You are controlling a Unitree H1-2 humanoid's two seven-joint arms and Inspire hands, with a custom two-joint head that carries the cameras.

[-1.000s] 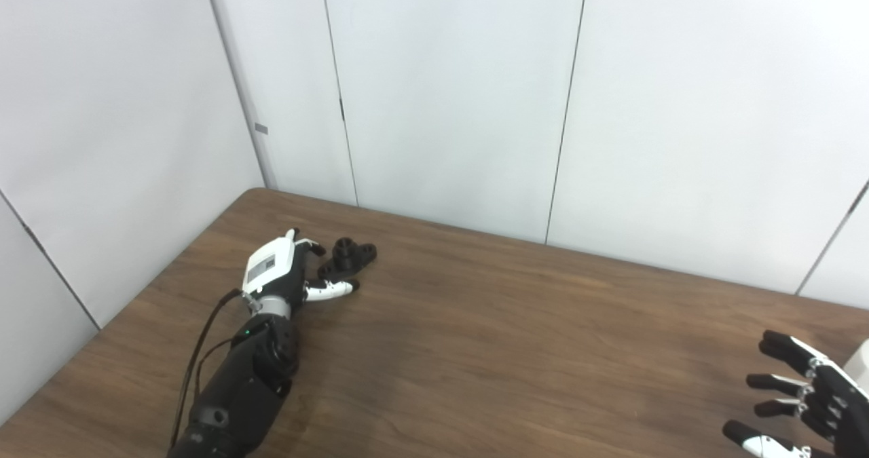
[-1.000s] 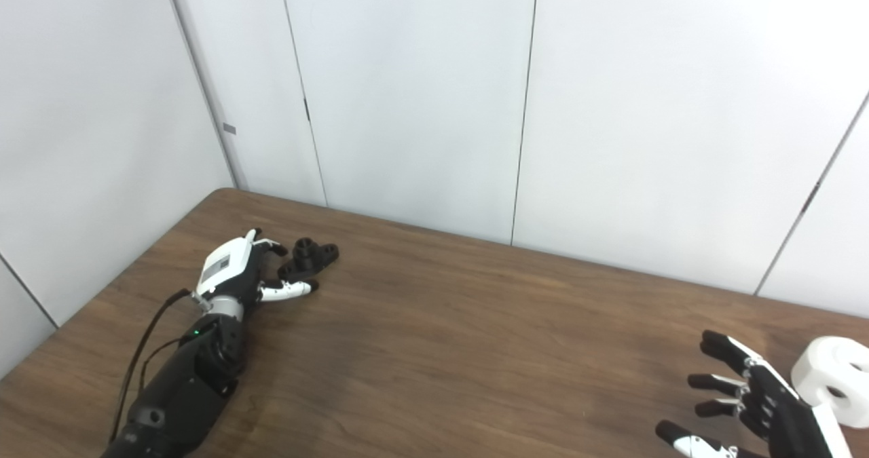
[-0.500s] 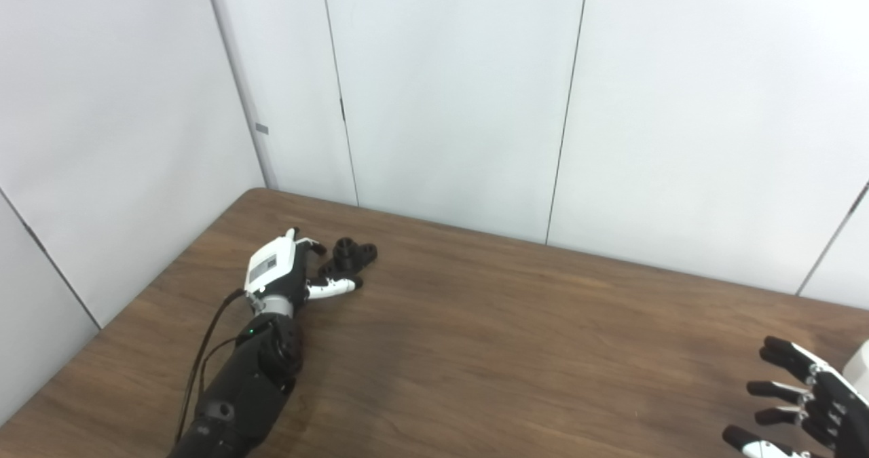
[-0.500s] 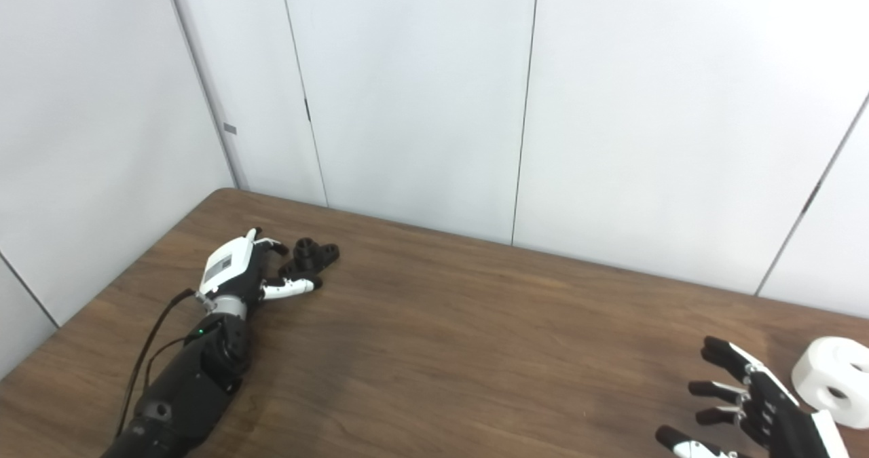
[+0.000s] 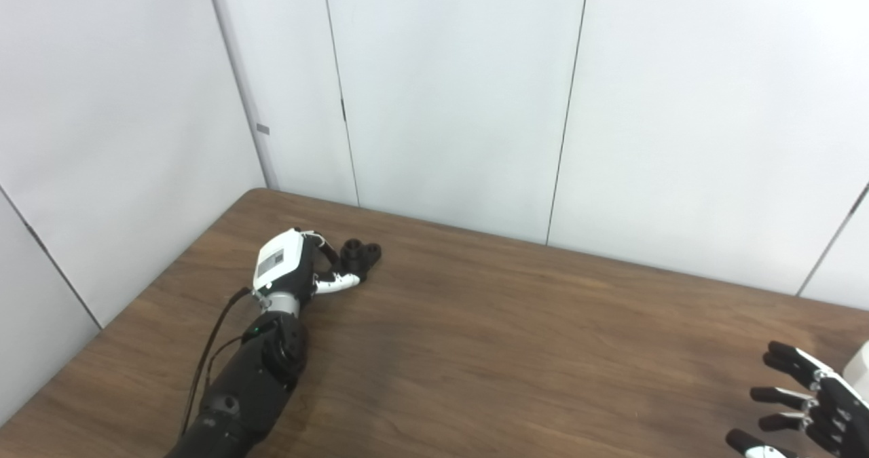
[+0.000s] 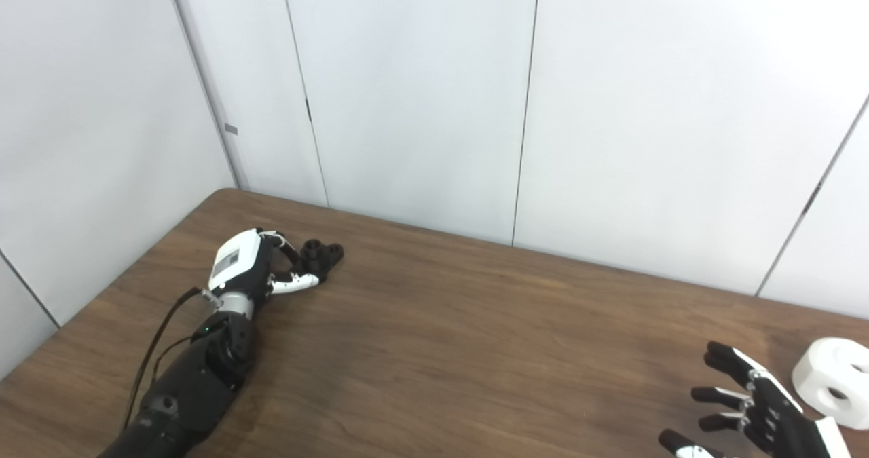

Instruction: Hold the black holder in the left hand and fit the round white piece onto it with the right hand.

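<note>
- The left hand (image 5: pixel 288 271), white-backed with black fingers, has moved forward over the last second and now has its fingers curled around the small black plastic holder (image 5: pixel 358 254), which sits on the dark brown wooden counter (image 5: pixel 475 349) near the far left corner.
- A second ago that hand lay just short of the holder with fingers and thumb spread on either side; now they wrap over its near part. I read this as grasping the holder, though it is not lifted and how firm the hold is cannot be told.
- The holder has shifted slightly with the closing fingers but rests on the counter, its far lobes showing past the fingertips.
- The right hand (image 6: pixel 753 410), black with fingers spread wide, holds nothing. It has sunk a little toward the bottom right corner of the view compared with a second ago.
- The round white piece (image 6: pixel 831 382), a thick disc with holes, lies on the counter just beside that hand at the right edge, apparently untouched and well apart from the holder.
- Judgement: the first grasp is closing; next would be lifting the holder, while the right hand has yet to take the white piece.
</note>
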